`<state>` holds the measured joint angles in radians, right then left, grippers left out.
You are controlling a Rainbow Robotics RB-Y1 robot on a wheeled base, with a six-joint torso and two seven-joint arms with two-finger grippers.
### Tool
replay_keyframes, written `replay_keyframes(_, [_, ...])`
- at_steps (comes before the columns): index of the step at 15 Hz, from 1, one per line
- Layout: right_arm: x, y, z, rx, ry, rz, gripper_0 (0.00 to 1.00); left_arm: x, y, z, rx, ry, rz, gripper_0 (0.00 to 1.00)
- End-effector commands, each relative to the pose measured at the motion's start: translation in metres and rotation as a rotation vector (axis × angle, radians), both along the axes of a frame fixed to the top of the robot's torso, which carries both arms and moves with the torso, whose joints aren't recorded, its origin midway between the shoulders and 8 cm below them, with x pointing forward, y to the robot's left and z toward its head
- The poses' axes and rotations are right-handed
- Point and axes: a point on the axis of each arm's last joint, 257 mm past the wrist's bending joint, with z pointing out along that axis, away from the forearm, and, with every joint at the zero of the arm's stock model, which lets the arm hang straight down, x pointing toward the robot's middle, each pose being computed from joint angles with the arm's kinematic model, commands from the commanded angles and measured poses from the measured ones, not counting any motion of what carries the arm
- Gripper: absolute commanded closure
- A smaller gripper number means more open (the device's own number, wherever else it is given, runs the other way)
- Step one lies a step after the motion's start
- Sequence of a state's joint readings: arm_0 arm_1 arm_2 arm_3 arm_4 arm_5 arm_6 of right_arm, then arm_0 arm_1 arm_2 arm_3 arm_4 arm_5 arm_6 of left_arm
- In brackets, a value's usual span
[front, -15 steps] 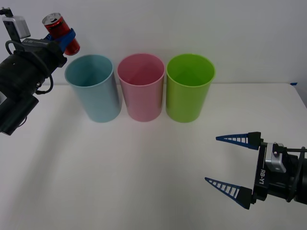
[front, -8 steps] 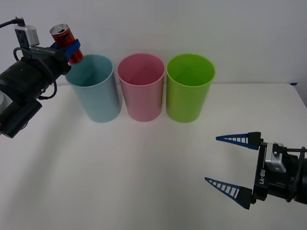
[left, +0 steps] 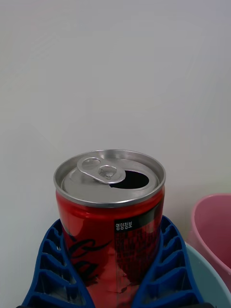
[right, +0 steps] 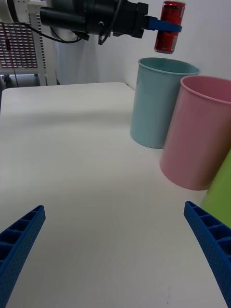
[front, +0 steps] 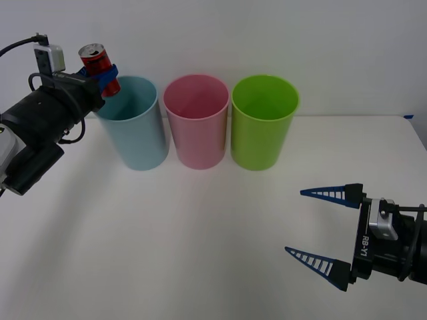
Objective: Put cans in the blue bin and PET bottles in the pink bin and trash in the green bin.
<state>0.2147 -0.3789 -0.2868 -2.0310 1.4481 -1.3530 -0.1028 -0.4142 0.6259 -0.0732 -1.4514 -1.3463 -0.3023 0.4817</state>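
We see three bins in a row at the table's [front: 200, 253] rear: blue bin [front: 133, 127] left, pink bin [front: 197, 123] middle, green bin [front: 264, 123] right, the can [front: 100, 69] above the blue bin's left rim.

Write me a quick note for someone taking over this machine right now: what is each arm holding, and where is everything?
Left gripper: fingers shut on the small red drink can, held upright in the air above the near-left rim of the tall light-blue plastic bin.
Right gripper: open, holding nothing, low over the white table at front right.
The light-blue bin, the pink plastic bin and the lime-green plastic bin stand in a row.
Done: can picked up.
Left: drop it into the light-blue bin.
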Motion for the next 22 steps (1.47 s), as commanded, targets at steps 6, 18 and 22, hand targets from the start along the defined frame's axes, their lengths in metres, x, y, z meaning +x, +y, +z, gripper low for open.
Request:
replay_keyframes(6, [0.0000, 0.0000, 0.0000, 0.000, 0.000, 0.000, 0.00, 0.0014, -0.0005, 0.0010, 0.000, -0.002, 0.004, 0.00])
replay_keyframes(18, [0.0000, 0.0000, 0.0000, 0.000, 0.000, 0.000, 0.00, 0.0020, -0.0003, 0.0046, -0.022, -0.004, 0.006, 0.00])
replay_keyframes(22, [0.0000, 0.0000, 0.0000, 0.000, 0.000, 0.000, 0.00, 0.0022, -0.0013, 0.0070, -0.026, -0.008, 0.003, 0.00])
